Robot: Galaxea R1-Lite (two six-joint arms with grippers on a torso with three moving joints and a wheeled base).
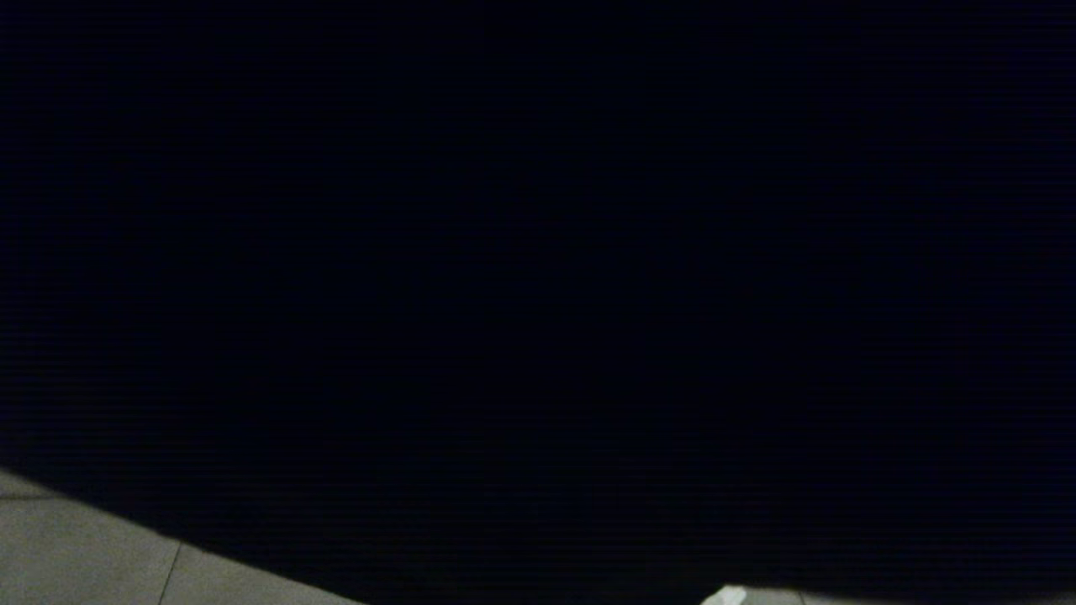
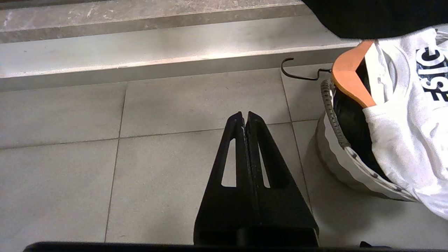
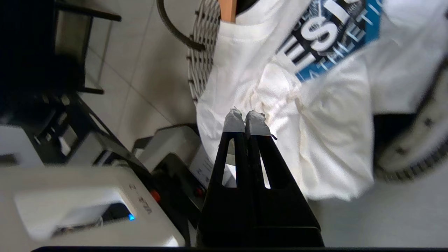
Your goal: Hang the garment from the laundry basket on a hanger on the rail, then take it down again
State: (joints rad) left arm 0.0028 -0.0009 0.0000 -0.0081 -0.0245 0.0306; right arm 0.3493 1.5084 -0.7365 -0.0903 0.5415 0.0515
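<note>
The white garment (image 3: 315,105) carries a blue-and-black print whose cropped letters read only partly, "ATHLETI". It spills over the laundry basket (image 2: 336,154) on the tiled floor (image 2: 140,175), an orange hanger (image 2: 350,80) inside. Both the left gripper (image 2: 245,117) and the right gripper (image 3: 246,117) have fingers pressed together, empty. The head view is nearly all black.

1. The place looks like a home laundry or balcony area, though the head view is almost wholly dark.
2. The floor (image 2: 70,168) is laid with large pale grey tiles with thin joints.
3. A low stone step (image 2: 140,52) runs along the edge of the floor.
4. A round laundry basket (image 2: 336,154) stands on the tiles, holding a white printed T-shirt (image 2: 402,140) on a wooden hanger (image 2: 350,77).
</note>
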